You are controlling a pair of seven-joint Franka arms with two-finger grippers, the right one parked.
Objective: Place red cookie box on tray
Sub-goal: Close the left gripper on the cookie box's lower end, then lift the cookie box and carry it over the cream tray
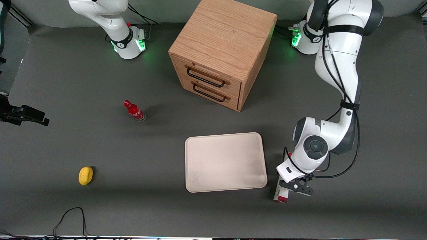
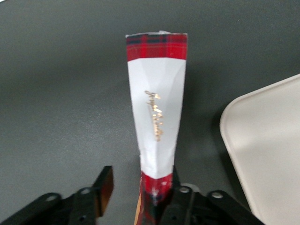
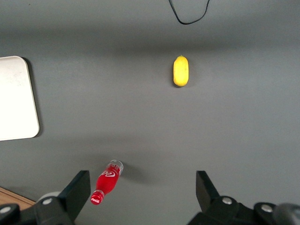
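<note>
The red cookie box (image 2: 158, 108) lies on the dark table, long and narrow, with red plaid ends and a white panel. In the front view its red near end (image 1: 281, 196) and part of the white panel show below the wrist. My left gripper (image 2: 139, 182) is down over the box's near end with the jaws open around it: one finger (image 2: 104, 185) stands apart from the box, the other (image 2: 175, 180) lies against its side. In the front view the gripper (image 1: 287, 184) is beside the tray's edge at the working arm's end. The cream-white tray (image 1: 225, 162) is empty and also shows in the left wrist view (image 2: 267, 154).
A wooden two-drawer cabinet (image 1: 220, 53) stands farther from the front camera than the tray. A small red bottle (image 1: 134, 111) and a yellow fruit (image 1: 85, 175) lie toward the parked arm's end. A black cable (image 1: 71, 213) loops near the table's front edge.
</note>
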